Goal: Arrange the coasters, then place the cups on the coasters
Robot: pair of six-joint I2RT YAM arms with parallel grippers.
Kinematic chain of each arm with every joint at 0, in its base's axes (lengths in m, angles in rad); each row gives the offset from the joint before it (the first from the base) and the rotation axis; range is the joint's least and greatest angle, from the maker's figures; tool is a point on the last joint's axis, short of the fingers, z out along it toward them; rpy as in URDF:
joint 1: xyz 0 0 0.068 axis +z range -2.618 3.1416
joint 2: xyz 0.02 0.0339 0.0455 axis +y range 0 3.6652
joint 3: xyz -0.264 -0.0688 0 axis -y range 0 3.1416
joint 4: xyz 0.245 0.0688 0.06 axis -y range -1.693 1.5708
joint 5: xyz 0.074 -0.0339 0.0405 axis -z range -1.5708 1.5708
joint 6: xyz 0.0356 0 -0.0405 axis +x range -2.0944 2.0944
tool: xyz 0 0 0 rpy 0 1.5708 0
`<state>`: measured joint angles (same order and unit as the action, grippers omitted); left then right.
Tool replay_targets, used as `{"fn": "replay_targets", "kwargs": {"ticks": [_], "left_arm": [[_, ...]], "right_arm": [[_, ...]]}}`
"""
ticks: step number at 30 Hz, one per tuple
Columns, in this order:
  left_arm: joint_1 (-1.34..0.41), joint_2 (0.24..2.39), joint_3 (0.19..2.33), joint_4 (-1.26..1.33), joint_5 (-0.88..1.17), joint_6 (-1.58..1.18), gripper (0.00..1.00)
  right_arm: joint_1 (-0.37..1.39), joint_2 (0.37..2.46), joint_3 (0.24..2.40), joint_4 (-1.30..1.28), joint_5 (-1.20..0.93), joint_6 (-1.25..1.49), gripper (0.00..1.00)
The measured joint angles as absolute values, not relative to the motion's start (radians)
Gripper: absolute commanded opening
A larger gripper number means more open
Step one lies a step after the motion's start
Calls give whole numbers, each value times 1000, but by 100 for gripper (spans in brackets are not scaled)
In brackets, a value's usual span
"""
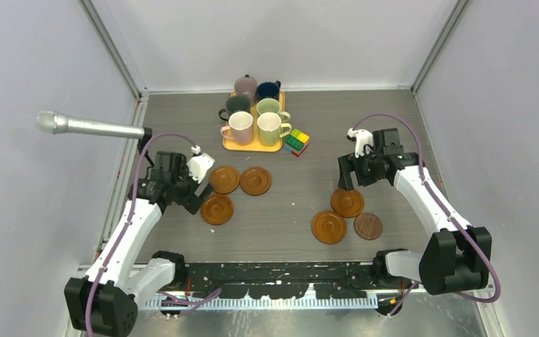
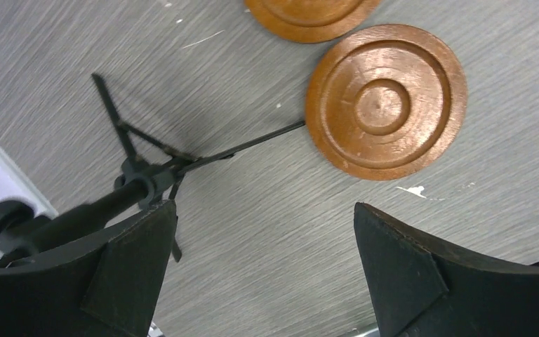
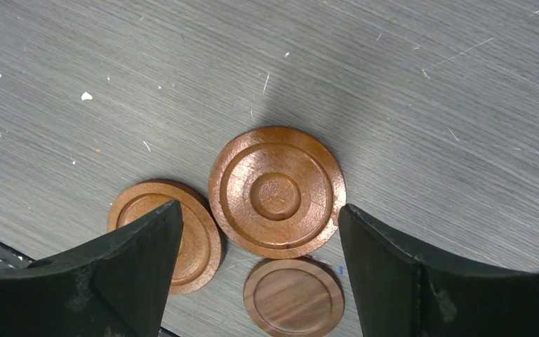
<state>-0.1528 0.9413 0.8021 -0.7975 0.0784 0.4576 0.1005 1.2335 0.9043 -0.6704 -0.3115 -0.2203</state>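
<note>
Pale walls are seen on three sides of a grey wood-grain counter [image 1: 281, 232]. At its far middle a yellow-orange tray [image 1: 253, 147] is loaded with all six cups [image 1: 241, 126], upright, and a multicoloured cube [image 1: 297, 141] lies just beside it. No cup is yet set on a coaster. The six coasters [image 1: 255, 180] are split into two loose groups on the bare counter, three by the left fingers [image 2: 137, 270] and three below the right fingers [image 3: 386, 270]. Both pairs of fingers are spread wide and nothing is grasped by either.

The step in hand is judged to be the arranging of the coasters, barely begun. In the right wrist view a large coaster [image 3: 277, 191] is framed between the spread fingers. A second coaster [image 3: 196, 246] is crowded against its edge, touching or slightly overlapped, and the darker coaster [image 3: 295, 298] lies just beside both.

This trio is best separated first. The large coaster should be taken across its raised rim, with the fingers lowered squarely so that the neighbours are not nudged. On the left, the nearest coaster [image 2: 386, 102] lies ahead of the fingers, not between them, so an approach must be made before any closing. Room should be left between coasters for cup handles, and the row kept away from tray and cube.
</note>
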Motion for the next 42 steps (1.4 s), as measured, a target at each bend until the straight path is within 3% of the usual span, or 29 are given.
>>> {"fn": "replay_targets", "kwargs": {"ticks": [12,23,42], "left_arm": [[-479,1184,873,-800,36,462,100],[-508,1366,984,-802,142,484,91],[-556,1387,998,-789,184,471,90]], "right_arm": [[116,1264,913,-718,-303,-302,85],[127,1332,913,-788,-266,-432,77],[130,1625,960,-714,-99,-419,61]]}}
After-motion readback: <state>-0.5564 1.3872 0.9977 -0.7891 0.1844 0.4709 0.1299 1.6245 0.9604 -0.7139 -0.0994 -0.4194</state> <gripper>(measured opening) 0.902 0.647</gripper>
